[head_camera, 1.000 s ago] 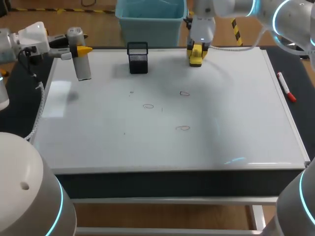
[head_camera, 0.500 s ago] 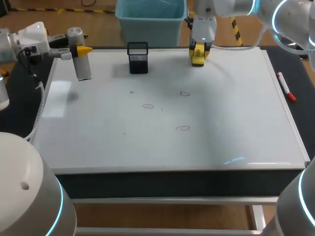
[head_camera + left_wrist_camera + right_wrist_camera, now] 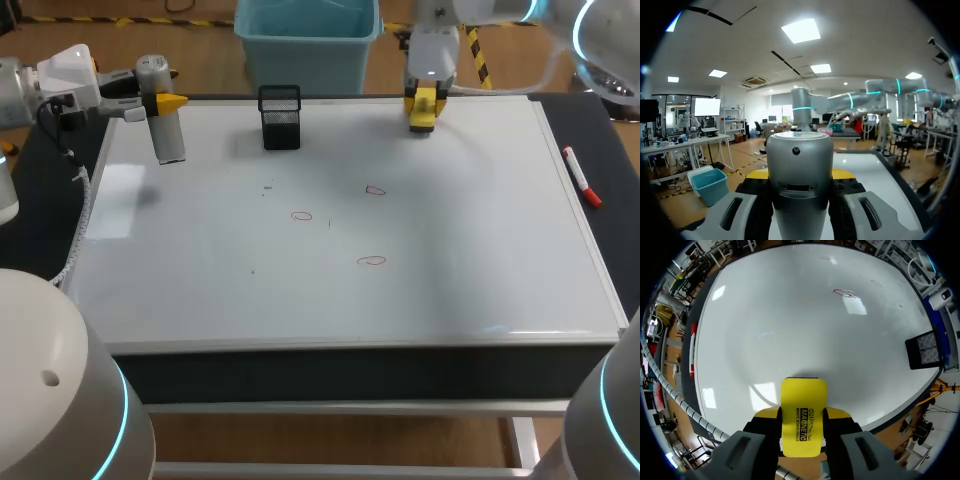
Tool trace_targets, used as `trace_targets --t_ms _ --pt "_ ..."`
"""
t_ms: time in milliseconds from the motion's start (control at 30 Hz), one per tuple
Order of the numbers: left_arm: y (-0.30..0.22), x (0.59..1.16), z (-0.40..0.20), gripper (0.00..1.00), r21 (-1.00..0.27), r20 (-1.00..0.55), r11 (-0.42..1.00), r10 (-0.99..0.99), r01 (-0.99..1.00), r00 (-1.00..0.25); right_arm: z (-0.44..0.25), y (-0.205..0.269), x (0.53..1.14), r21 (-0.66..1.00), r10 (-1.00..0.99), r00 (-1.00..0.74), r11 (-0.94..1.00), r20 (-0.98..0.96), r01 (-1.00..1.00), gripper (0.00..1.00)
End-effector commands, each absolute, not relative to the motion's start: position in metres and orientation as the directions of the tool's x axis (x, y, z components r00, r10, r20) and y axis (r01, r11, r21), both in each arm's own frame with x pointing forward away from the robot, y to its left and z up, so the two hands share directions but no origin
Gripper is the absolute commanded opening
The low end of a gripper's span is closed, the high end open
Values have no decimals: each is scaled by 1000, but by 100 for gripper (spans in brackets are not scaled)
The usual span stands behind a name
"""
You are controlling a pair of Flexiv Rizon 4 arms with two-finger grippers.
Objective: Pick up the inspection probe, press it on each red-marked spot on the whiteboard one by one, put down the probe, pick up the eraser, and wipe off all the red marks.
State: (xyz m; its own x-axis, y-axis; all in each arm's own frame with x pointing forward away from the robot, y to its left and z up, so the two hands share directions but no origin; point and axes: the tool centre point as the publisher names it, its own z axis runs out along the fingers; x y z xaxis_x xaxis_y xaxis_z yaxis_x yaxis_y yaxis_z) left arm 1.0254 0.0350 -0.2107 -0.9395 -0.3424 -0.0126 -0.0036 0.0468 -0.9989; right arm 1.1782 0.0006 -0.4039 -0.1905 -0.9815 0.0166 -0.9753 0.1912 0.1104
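The grey cylindrical probe (image 3: 168,135) hangs over the whiteboard's (image 3: 480,230) far left corner, my left gripper (image 3: 156,101) shut on its upper part. In the left wrist view the probe (image 3: 800,200) fills the gap between the fingers of that gripper (image 3: 800,175). My right gripper (image 3: 424,100) is shut on the yellow eraser (image 3: 422,114) at the board's far edge, right of the middle. The right wrist view shows the eraser (image 3: 803,420) clamped in that gripper (image 3: 802,416) above the board's rim. Three small red marks (image 3: 375,190) (image 3: 301,215) (image 3: 372,261) lie mid-board.
A black mesh pen holder (image 3: 280,118) stands at the far edge between the two grippers, also in the right wrist view as the holder (image 3: 925,350). A red marker (image 3: 580,178) lies off the board's right side.
My right gripper has carried the eraser to the right along the far edge. The left arm and the probe have stayed where they were.
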Motion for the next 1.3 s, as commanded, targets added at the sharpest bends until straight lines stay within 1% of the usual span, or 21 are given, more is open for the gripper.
trace_targets --t_ms 33,500,767,1100,1300 --pt "34 1025 -210 0 -999 -15 47 -345 -1 -938 -375 -18 1144 33 -978 -211 211 6 -977 0" --pt "34 1025 -210 0 -999 -15 47 -345 -1 -938 -348 -65 1096 -34 -947 -321 320 27 -947 0" --pt "34 1025 -210 0 -999 -15 47 -345 -1 -938 -334 -75 1058 -68 -921 -389 388 7 -919 0" --pt "34 1025 -210 0 -999 -15 47 -345 -1 -938 -336 -99 1023 -115 -885 -466 463 -6 -879 0" --pt "34 1025 -210 0 -999 -15 47 -345 -1 -938 -335 -104 1012 -138 -871 -490 486 -5 -863 0"
